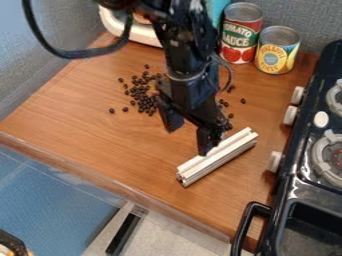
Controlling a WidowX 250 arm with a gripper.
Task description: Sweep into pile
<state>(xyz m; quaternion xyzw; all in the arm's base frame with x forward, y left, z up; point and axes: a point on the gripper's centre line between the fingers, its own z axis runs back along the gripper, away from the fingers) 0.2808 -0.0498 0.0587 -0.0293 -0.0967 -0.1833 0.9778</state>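
The black gripper [190,134] hung over the wooden tabletop [87,130], fingers apart, one at the pale grooved bar [219,156]. Dark beans [141,95] lay scattered behind it; two cans [242,34] stood beyond, near the stove [299,186].

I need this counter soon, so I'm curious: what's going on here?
A black robot arm hangs over the wooden counter, its gripper open. One finger is right at a pale grooved bar, which isn't clasped between the two. Dark beans lie scattered loosely, with some stragglers, not in one neat pile.
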